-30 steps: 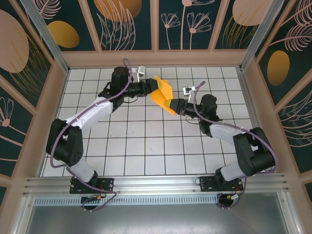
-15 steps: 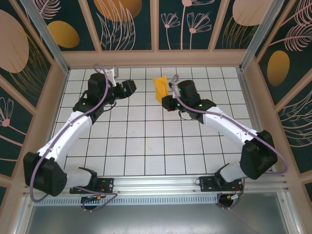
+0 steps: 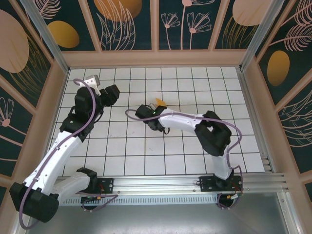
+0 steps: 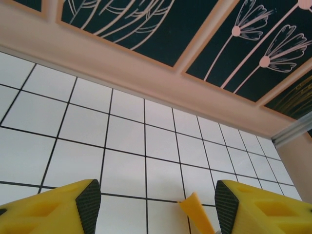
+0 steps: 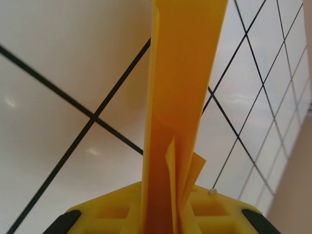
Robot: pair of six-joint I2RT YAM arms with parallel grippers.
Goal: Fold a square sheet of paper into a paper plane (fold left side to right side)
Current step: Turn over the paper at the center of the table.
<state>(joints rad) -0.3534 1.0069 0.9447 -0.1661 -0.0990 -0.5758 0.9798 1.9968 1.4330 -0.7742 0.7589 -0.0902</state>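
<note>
The square sheet of paper stands folded into a slim orange-yellow paper plane (image 5: 183, 97), with layered flaps and a centre crease. My right gripper (image 5: 170, 214) is shut on its lower end, so it sticks up from the jaws over the white tiles. From above, only a small orange tip of the paper plane (image 3: 160, 101) shows beside my right gripper (image 3: 155, 107), which reaches over the table's middle. My left gripper (image 3: 108, 93) hangs at the back left, apart from the paper. Its jaws (image 4: 156, 207) are open and hold nothing; the paper plane's tip (image 4: 195, 208) shows low between the fingers (image 4: 88, 204), farther off.
The table (image 3: 131, 146) is a white grid of tiles inside a wooden frame with dark patterned walls (image 3: 185, 19). The back wall ledge (image 4: 146, 73) lies close ahead of the left gripper. A metal rail (image 3: 156, 183) runs along the near edge by the arm bases.
The left gripper has let go of the paper, opened and drawn back to the left. The right arm has lowered and turned its gripper, carrying the folded paper with it.
</note>
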